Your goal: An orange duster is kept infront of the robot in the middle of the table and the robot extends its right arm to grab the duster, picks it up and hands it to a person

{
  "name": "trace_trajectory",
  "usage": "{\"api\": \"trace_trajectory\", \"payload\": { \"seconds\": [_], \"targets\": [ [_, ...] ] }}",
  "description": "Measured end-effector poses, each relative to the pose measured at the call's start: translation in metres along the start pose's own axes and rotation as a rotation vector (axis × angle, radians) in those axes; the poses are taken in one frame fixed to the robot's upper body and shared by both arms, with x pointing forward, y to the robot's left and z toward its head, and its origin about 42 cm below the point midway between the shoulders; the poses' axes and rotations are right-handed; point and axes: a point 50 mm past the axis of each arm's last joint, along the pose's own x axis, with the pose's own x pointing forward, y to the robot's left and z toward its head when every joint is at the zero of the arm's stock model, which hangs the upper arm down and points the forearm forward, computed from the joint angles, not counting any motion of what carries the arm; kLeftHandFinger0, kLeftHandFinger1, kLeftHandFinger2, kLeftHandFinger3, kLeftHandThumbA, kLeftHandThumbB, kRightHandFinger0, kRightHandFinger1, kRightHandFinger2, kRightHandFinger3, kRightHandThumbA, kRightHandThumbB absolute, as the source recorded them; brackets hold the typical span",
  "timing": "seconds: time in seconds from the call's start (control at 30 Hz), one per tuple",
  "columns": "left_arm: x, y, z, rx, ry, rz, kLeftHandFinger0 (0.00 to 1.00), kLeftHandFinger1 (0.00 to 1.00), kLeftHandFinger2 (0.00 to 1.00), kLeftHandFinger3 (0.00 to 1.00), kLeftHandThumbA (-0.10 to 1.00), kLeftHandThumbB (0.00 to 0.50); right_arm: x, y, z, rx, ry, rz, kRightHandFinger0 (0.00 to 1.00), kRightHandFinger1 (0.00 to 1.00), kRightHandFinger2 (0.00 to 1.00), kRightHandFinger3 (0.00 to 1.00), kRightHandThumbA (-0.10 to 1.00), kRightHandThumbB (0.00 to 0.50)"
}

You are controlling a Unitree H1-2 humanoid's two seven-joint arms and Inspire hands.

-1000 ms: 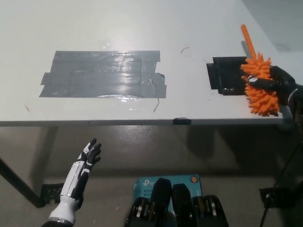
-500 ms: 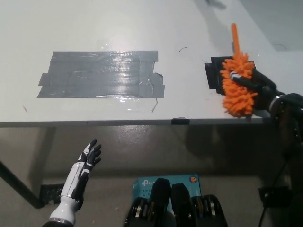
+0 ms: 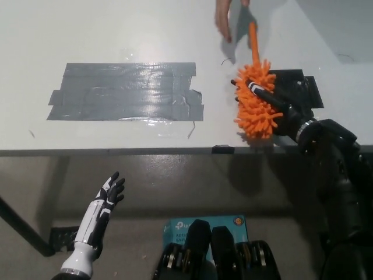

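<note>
From the head camera, the black right hand is wrapped around the orange duster, fingers closed over its fluffy head and holding it up above the near right part of the table, over a black patch stuck to the top. The thin orange handle points away from the robot toward a person's hand reaching in at the top edge — near the handle's tip, though whether it touches yet is hard to say. The duster looks very light, its head soft and squashy, so a grip there gives and could slip; the stiff handle is the firmer place to take it, and it is left free for the person. To the left lies a wide patch of grey tape. The white left hand rests low at the lower left below the table edge, fingers spread and empty.
</note>
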Motion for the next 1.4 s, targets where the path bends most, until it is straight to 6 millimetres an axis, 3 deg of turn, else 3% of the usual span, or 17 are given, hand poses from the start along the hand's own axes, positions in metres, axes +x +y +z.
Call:
{"api": "trace_trajectory", "payload": {
  "seconds": [0.33, 0.47, 0.7, 0.73, 0.77, 0.8, 0.83, 0.9, 0.97, 1.1, 1.17, 1.27, 1.4],
  "targets": [
    [0.007, 0.001, 0.008, 0.005, -0.027, -0.002, 1.0, 1.0, 1.0, 1.0, 0.9, 0.181, 0.013, 0.026, 0.008, 0.101, -0.025, 0.115, 0.0, 0.29, 0.68, 1.0, -0.1, 0.162],
    [0.009, 0.001, 0.01, 0.006, -0.035, -0.003, 1.0, 1.0, 1.0, 1.0, 0.9, 0.181, 0.017, 0.03, 0.008, 0.125, -0.016, 0.128, 0.0, 0.29, 0.68, 1.0, -0.1, 0.151],
    [0.013, 0.001, 0.013, 0.009, -0.044, -0.004, 1.0, 1.0, 1.0, 1.0, 0.9, 0.176, 0.018, 0.031, 0.006, 0.124, -0.005, 0.132, 0.0, 0.35, 0.75, 1.0, -0.1, 0.198],
    [0.013, 0.001, 0.013, 0.009, -0.045, -0.005, 1.0, 1.0, 1.0, 1.0, 0.9, 0.178, 0.018, 0.031, 0.006, 0.123, -0.004, 0.132, 0.45, 0.87, 1.0, 1.0, 0.05, 0.279],
    [0.013, 0.001, 0.013, 0.01, -0.046, -0.005, 1.0, 1.0, 1.0, 1.0, 0.91, 0.179, 0.019, 0.032, 0.006, 0.121, -0.003, 0.133, 0.54, 0.94, 1.0, 1.0, 0.03, 0.3],
    [0.014, 0.001, 0.014, 0.011, -0.048, -0.005, 1.0, 1.0, 1.0, 1.0, 0.91, 0.18, 0.019, 0.033, 0.006, 0.116, -0.005, 0.133, 0.91, 1.0, 1.0, 1.0, 0.2, 0.33],
    [0.014, 0.001, 0.014, 0.011, -0.048, -0.006, 1.0, 1.0, 1.0, 1.0, 0.91, 0.181, 0.019, 0.034, 0.007, 0.115, -0.007, 0.134, 1.0, 1.0, 1.0, 1.0, 0.33, 0.413],
    [0.015, 0.001, 0.014, 0.013, -0.05, -0.006, 1.0, 1.0, 1.0, 1.0, 0.91, 0.172, 0.018, 0.037, 0.009, 0.11, -0.014, 0.146, 1.0, 1.0, 1.0, 1.0, 0.44, 0.463],
    [0.016, 0.002, 0.015, 0.015, -0.052, -0.007, 1.0, 1.0, 1.0, 1.0, 0.91, 0.172, 0.017, 0.042, 0.011, 0.112, -0.027, 0.174, 1.0, 1.0, 1.0, 1.0, 0.56, 0.459],
    [0.018, 0.002, 0.017, 0.02, -0.057, -0.008, 1.0, 1.0, 1.0, 1.0, 0.91, 0.182, 0.013, 0.046, 0.014, 0.124, -0.052, 0.218, 1.0, 1.0, 1.0, 1.0, 0.63, 0.494],
    [0.018, 0.002, 0.017, 0.02, -0.058, -0.009, 1.0, 1.0, 1.0, 1.0, 0.9, 0.175, 0.012, 0.045, 0.013, 0.131, -0.055, 0.229, 1.0, 1.0, 1.0, 1.0, 0.74, 0.5],
    [0.019, 0.002, 0.017, 0.022, -0.058, -0.009, 1.0, 1.0, 1.0, 1.0, 0.9, 0.169, 0.009, 0.042, 0.013, 0.139, -0.065, 0.248, 1.0, 1.0, 1.0, 1.0, 0.74, 0.5],
    [0.019, 0.002, 0.018, 0.022, -0.059, -0.009, 1.0, 1.0, 1.0, 1.0, 0.89, 0.164, 0.002, 0.039, 0.018, 0.119, -0.084, 0.272, 1.0, 1.0, 1.0, 1.0, 0.83, 0.5]
  ]
}}
